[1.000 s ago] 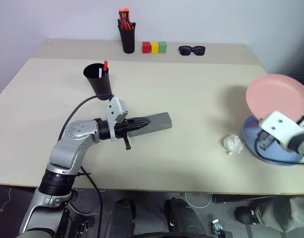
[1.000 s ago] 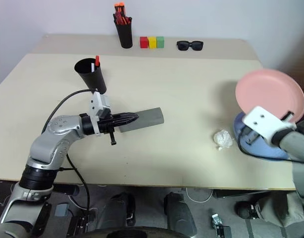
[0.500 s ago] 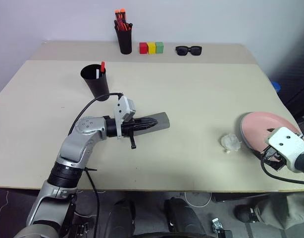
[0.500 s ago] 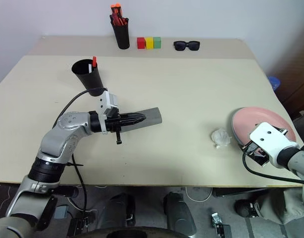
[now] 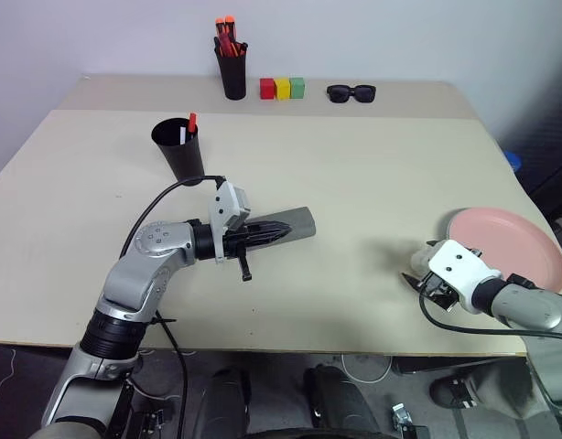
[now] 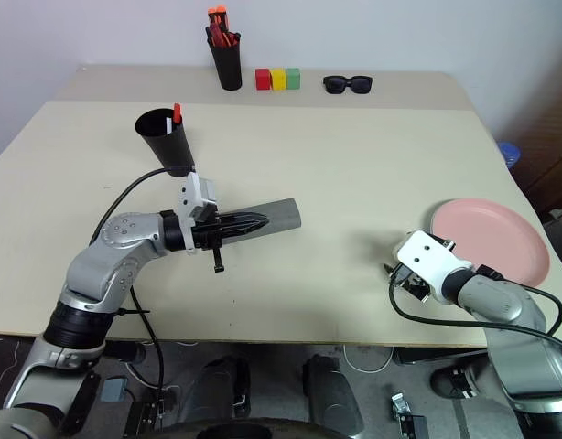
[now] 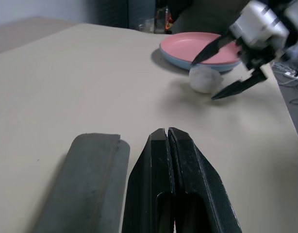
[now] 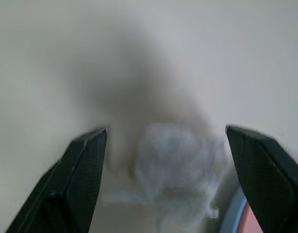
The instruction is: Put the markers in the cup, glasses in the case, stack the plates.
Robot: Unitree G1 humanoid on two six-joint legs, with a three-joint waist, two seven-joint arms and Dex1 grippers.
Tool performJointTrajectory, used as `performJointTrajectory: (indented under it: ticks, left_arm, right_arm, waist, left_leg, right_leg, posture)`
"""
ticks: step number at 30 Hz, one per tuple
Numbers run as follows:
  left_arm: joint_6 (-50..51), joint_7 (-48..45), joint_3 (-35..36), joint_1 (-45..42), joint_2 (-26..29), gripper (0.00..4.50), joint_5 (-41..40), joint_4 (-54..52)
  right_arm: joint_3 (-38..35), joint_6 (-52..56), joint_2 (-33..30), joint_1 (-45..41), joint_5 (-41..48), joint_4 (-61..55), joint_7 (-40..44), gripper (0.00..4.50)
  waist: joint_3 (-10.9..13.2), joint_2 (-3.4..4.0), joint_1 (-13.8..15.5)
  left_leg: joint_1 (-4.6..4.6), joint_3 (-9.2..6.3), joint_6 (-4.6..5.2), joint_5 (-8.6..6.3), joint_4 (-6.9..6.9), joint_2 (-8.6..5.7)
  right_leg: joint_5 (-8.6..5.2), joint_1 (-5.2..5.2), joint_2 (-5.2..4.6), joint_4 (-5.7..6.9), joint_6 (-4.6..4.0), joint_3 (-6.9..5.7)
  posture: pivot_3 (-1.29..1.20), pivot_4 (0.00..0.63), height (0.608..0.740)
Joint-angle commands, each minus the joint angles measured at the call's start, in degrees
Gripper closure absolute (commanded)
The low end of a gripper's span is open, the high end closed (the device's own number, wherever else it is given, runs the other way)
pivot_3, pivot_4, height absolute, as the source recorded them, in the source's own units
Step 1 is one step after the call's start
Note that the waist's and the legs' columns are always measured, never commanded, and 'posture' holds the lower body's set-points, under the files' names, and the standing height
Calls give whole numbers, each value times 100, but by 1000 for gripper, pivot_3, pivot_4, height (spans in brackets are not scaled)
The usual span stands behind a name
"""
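Observation:
The salmon pink plate (image 5: pixel 505 247) lies flat on the light blue plate (image 7: pixel 210 64) at the table's right edge. My right gripper (image 5: pixel 416 278) hangs open just left of them, its fingers (image 8: pixel 83 174) either side of a white crumpled wad (image 8: pixel 175 160). The black cup (image 5: pixel 178 151) stands at the back left with the markers in it, one red-capped (image 5: pixel 191 121). At the table's middle lies the grey case (image 5: pixel 297 222), lid down. My left gripper (image 7: pixel 167 132) is shut and empty, lying alongside the case. The glasses are on the far edge.
Along the far edge stand a black pen holder with red-orange pens (image 5: pixel 233 69), three coloured blocks (image 5: pixel 283 88) and black sunglasses (image 5: pixel 353 92). The plates sit close to the table's right edge (image 5: pixel 528 197).
The right gripper lowered the pink plate onto the blue one, let it go and opened. It then moved left and down to the white wad. The left arm kept still.

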Motion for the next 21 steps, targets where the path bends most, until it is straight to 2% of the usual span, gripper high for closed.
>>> performJointTrajectory:
  ticks: [1,7,13,19,21]
  left_arm:
    - [65,44,110,36,26,4500,-135,-253]
    - [73,48,98,-6,4,4500,-135,-229]
    - [47,14,103,-62,-6,4500,-133,-151]
    - [0,-2,137,-85,-4,4500,-112,-81]
    - [-14,8,160,-114,-19,4500,-124,-71]
  right_arm:
    - [41,-137,-21,-125,-208,36,-157,1400]
    - [10,-212,-29,-149,-292,66,-188,4425]
    - [-460,-54,16,-496,-130,-142,-298,4472]
    - [-835,324,-381,-997,-683,883,-846,4472]
    - [-841,367,-448,-1032,-688,1212,-853,3657]
  waist:
    - [0,0,0]
    - [0,0,0]
    - [0,0,0]
    - [0,-1,20]
    - [0,-1,35]
  left_leg:
    - [0,0,0,0,0,0]
    - [0,0,0,0,0,0]
    - [0,1,0,0,0,0]
    - [1,3,0,0,-1,0]
    - [-2,4,1,0,-1,-2]
  right_leg:
    - [0,0,0,0,0,0]
    - [2,0,1,0,4,0]
    - [2,0,0,0,4,0]
    - [1,0,0,0,3,2]
    - [0,0,-3,-2,1,1]
  posture:
    - [0,150,722]
    - [0,150,722]
    - [0,150,722]
    - [0,150,722]
    - [0,150,722]
